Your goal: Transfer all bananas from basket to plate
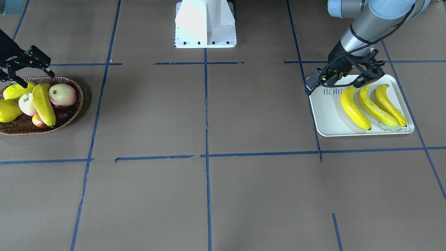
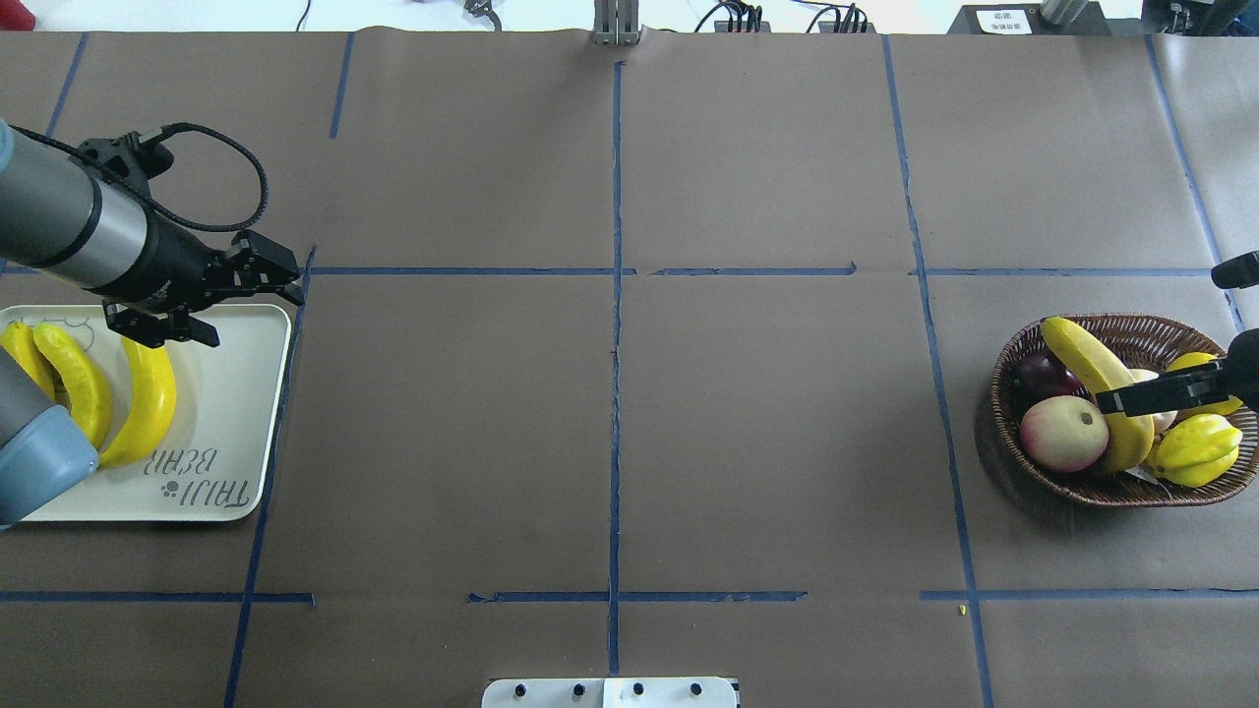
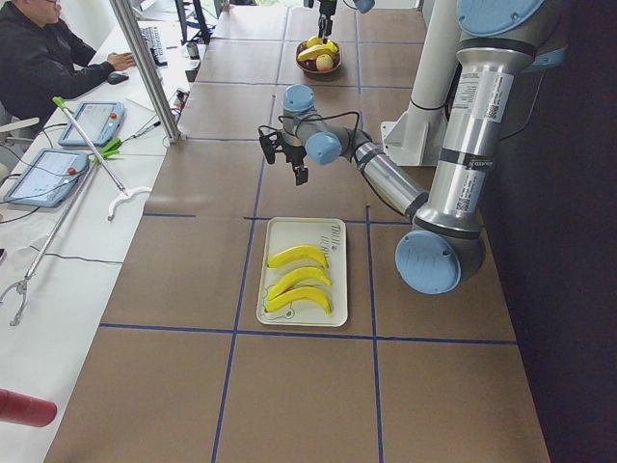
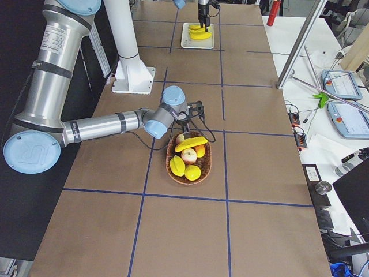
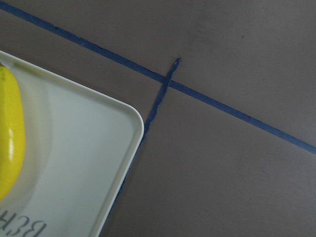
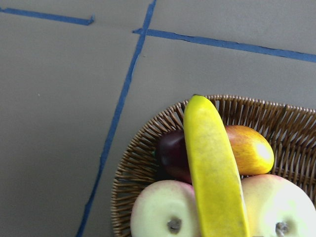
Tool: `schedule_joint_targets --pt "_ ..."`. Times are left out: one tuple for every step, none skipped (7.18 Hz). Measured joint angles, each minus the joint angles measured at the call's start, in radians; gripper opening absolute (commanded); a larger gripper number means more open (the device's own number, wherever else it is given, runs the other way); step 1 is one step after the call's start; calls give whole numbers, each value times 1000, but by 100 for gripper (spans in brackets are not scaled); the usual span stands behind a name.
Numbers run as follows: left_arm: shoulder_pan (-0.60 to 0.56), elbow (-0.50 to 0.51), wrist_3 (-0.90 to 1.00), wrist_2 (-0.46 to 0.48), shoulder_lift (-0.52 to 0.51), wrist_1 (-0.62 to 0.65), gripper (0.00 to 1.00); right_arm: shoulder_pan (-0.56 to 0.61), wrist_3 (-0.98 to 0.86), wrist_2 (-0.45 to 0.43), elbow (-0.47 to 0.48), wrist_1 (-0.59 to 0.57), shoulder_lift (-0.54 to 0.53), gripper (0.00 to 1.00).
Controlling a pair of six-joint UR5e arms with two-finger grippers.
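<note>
Three bananas lie side by side on the off-white plate. My left gripper hovers high up by the plate's edge nearest the table's middle, open and empty; the overhead view shows its jaws spread. The left wrist view shows a plate corner and one banana's side. A fourth banana lies across the other fruit in the wicker basket. My right gripper is open above the basket, near that banana.
The basket also holds two pink-cream round fruits, plump yellow-green fruits and a dark purple fruit. The robot's white base stands mid-table. Blue tape lines cross the brown table. An operator sits beyond the table's far side.
</note>
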Motion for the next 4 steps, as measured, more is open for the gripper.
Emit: schedule_joint_targets --pt "12 1 -13 1 -15 8 100 -8 -47 -11 -26 -2 0 99" --pt "17 1 -18 1 -21 11 100 -27 -67 -30 -44 -3 0 93" --pt "19 2 -19 0 -23 11 100 -44 -75 -50 -55 -4 -1 81" --pt "19 2 -20 -1 -24 12 100 -54 -78 -62 -61 -5 -1 50"
